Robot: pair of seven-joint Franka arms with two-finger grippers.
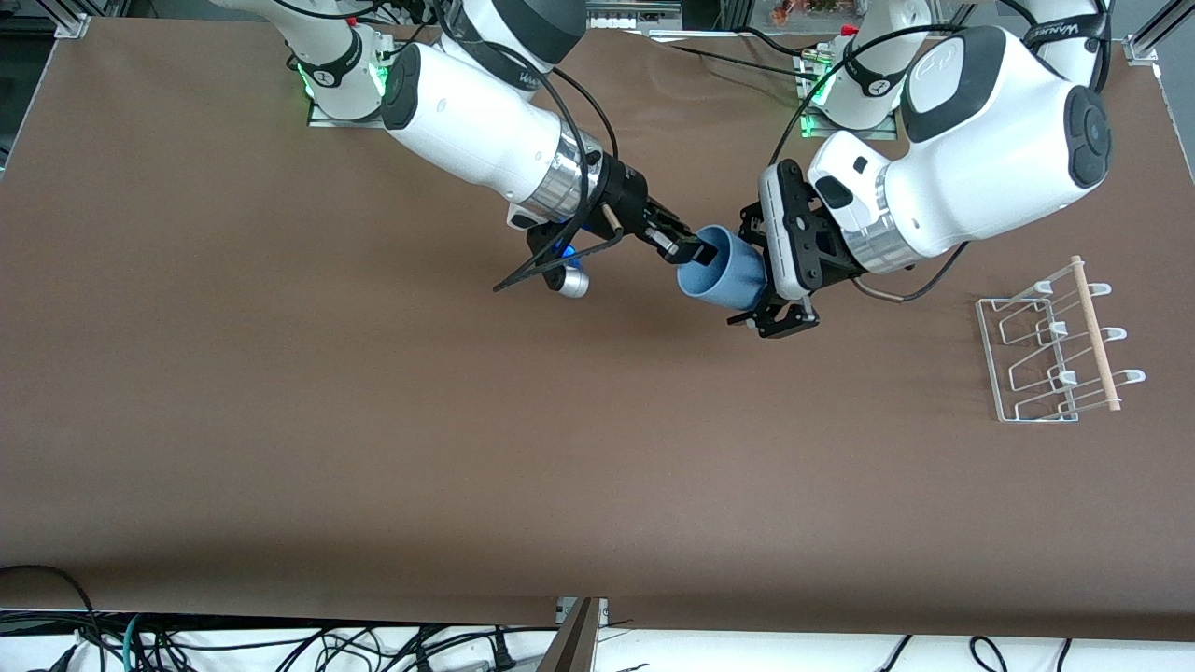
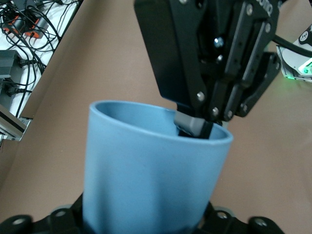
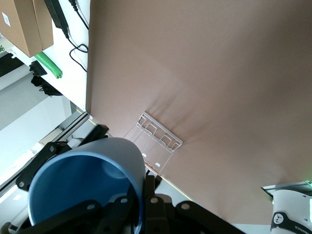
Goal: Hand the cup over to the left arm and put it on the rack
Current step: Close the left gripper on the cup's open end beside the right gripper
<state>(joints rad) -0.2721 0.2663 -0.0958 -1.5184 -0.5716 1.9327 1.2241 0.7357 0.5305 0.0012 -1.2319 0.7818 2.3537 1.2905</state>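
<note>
In the front view the right gripper pinches the rim of the small light-blue plastic tumbler in mid-air, while the left gripper brackets the cup's base, its fingers drawn in around it. In the left wrist view a right fingertip sits inside the rim. In the right wrist view the white wire rack stands empty, so release and placing remain.

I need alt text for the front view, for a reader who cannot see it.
Above the brown table, a light-blue plastic cup is held between the right gripper, pinching its rim, and the left gripper at its base. A white wire rack waits nearby.
</note>
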